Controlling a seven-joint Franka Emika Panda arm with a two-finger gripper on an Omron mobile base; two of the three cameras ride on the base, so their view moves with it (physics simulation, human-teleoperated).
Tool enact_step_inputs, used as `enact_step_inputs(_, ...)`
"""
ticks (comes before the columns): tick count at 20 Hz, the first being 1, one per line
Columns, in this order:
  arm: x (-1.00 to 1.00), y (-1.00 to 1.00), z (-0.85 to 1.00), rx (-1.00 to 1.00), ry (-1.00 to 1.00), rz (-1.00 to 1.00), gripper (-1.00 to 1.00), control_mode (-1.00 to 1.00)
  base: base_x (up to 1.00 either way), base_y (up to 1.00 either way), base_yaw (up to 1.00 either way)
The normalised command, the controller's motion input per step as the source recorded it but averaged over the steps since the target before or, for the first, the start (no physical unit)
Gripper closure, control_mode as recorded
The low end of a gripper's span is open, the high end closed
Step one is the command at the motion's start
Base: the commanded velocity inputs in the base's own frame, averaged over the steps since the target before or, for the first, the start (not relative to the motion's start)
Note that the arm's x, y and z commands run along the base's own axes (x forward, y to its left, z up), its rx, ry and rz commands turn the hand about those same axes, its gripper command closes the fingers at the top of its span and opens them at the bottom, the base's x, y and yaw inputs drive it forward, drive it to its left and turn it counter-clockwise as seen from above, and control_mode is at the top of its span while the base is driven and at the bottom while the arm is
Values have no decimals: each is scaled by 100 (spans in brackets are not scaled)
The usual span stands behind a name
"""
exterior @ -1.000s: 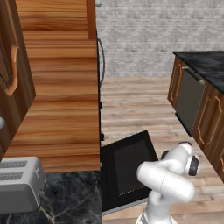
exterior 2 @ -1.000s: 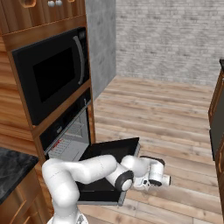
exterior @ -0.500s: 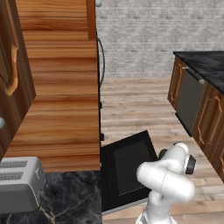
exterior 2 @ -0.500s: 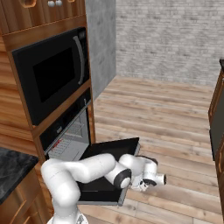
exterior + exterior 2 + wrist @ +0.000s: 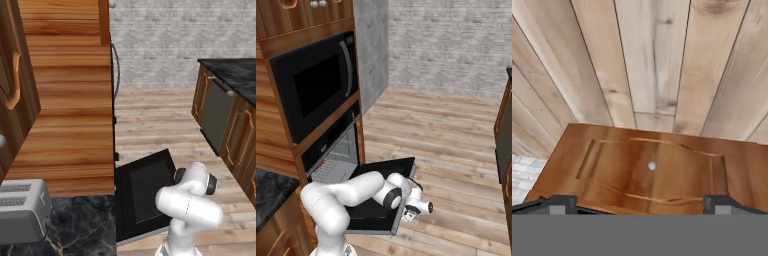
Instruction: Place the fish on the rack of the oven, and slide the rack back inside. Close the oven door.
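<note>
The oven door (image 5: 381, 197) lies dropped flat at the lower centre of the right base view, a black slab reaching out over the plank floor (image 5: 456, 145), so closing it is not yet done. Above it, at middle left, the oven (image 5: 336, 152) stands open and I can make out the pale wires of the rack (image 5: 331, 167) in its mouth; whether it is fully pushed in I cannot tell. I see something red on it from here, likely the fish, so that step looks done.

My end effector (image 5: 417, 207) hangs off the door's right edge, low in that view, with its fingers spread wide and nothing between them. In the hand view the fingertips (image 5: 562, 204) sit far apart at the bottom, over a wood cabinet door (image 5: 647, 167) and floorboards.

I judge that shutting the door is what remains, perhaps pushing the rack in first.
</note>
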Motion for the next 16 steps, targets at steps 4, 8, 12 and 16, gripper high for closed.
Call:
enact_step_inputs(4, -23, 28, 61, 23, -8, 8, -100, -100, 0, 0, 0)
enact_step_inputs(8, -54, 29, 100, 15, -13, 2, -100, -100, 0, 0, 0)
enact_step_inputs(12, -52, 54, 100, 12, -13, 1, -100, -100, 0, 0, 0)
enact_step_inputs(16, -23, 94, 100, 7, -16, 0, -100, -100, 0, 0, 0)
